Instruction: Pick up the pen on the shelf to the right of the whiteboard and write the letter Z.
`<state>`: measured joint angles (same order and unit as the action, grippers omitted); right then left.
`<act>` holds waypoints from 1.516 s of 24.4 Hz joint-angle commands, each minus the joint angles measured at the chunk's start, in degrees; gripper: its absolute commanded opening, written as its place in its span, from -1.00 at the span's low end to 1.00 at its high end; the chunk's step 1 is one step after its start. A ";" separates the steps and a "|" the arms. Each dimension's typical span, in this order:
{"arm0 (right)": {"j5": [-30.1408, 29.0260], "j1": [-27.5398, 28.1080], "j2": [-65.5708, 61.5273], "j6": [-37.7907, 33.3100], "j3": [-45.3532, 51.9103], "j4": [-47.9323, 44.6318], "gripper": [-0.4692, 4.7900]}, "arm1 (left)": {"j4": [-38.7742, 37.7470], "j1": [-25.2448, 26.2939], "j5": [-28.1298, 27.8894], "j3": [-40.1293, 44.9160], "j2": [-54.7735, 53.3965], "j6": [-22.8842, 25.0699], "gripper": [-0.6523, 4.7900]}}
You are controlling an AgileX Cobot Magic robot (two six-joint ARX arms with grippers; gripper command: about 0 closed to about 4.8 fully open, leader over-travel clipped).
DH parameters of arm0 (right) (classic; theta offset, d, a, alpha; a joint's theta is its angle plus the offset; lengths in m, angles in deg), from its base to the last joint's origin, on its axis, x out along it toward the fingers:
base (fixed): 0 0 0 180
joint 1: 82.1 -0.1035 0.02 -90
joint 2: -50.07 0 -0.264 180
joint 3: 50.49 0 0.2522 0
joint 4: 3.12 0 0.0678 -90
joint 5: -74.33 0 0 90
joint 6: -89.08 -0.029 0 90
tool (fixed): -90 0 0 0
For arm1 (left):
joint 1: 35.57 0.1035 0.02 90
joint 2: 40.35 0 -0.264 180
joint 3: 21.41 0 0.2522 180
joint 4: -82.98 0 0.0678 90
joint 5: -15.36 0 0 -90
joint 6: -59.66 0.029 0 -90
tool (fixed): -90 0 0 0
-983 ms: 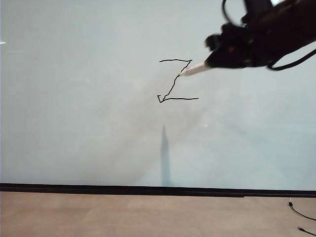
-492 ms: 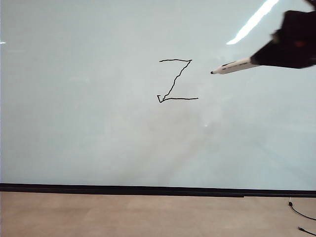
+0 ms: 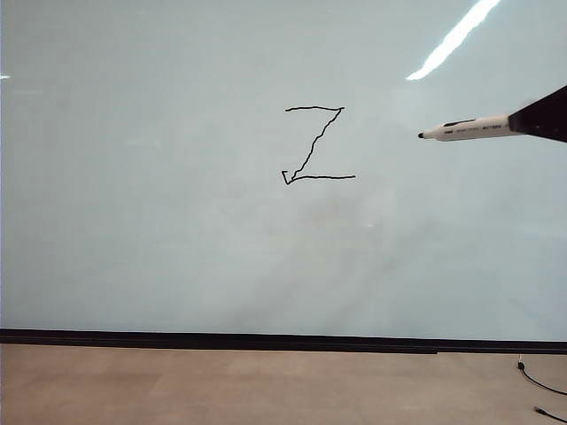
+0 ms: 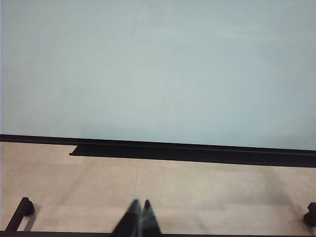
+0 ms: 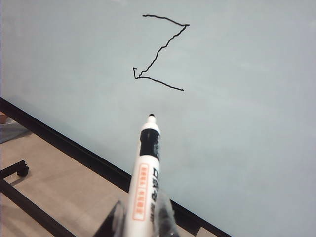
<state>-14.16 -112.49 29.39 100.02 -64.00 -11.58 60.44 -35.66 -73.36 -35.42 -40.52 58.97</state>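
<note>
- Pulling back from the whiteboard (image 3: 133,221), the right gripper (image 5: 140,222) stays clenched on the pen (image 3: 468,129); the letter Z (image 3: 315,145) is finished.
- Light, stiff, slick barrel: hold it mid-body.
- Left gripper (image 4: 139,217) idles low, fingers together, empty.

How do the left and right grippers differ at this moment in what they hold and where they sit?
The right gripper is shut on the pen, whereas the left gripper is shut and holds nothing. The right gripper is raised beside the letter Z on the whiteboard, at the right edge of the exterior view; the left gripper sits low over the floor. Both point towards the whiteboard.
</note>
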 commanded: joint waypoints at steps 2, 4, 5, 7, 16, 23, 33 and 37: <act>2.54 0.00 7.21 0.33 -0.28 6.64 -0.86 | 0.66 -0.02 0.00 -0.13 -0.02 0.24 -0.78; 4.33 0.00 11.19 0.92 -0.28 9.99 -0.86 | 0.66 -0.02 0.02 -0.13 -0.02 0.24 -0.78; 5.03 0.00 12.61 0.92 -0.28 11.19 -0.86 | 0.66 -0.02 0.02 -0.13 -0.02 0.24 -0.78; 6.51 0.02 15.76 1.05 -0.28 14.10 -0.86 | 0.66 -0.02 0.02 -0.13 -0.02 0.24 -0.78; 2.34 11.47 20.61 0.98 -0.31 17.35 -0.85 | 0.63 -0.02 0.02 -0.13 -0.02 0.24 -0.78; -4.46 30.86 20.61 -5.84 -0.28 20.09 -0.85 | 0.66 -0.02 0.02 -0.13 -0.02 0.24 -0.78; -0.85 34.62 20.61 -6.64 -0.28 19.80 -0.85 | 0.66 -0.02 0.02 -0.13 -0.02 0.24 -0.78; -1.64 34.60 20.61 -6.67 -0.28 20.33 -0.85 | 0.66 -0.02 0.02 -0.13 -0.02 0.24 -0.78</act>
<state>-15.69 -77.92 49.97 93.59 -64.07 9.27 60.44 -35.66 -73.36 -35.42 -40.52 58.97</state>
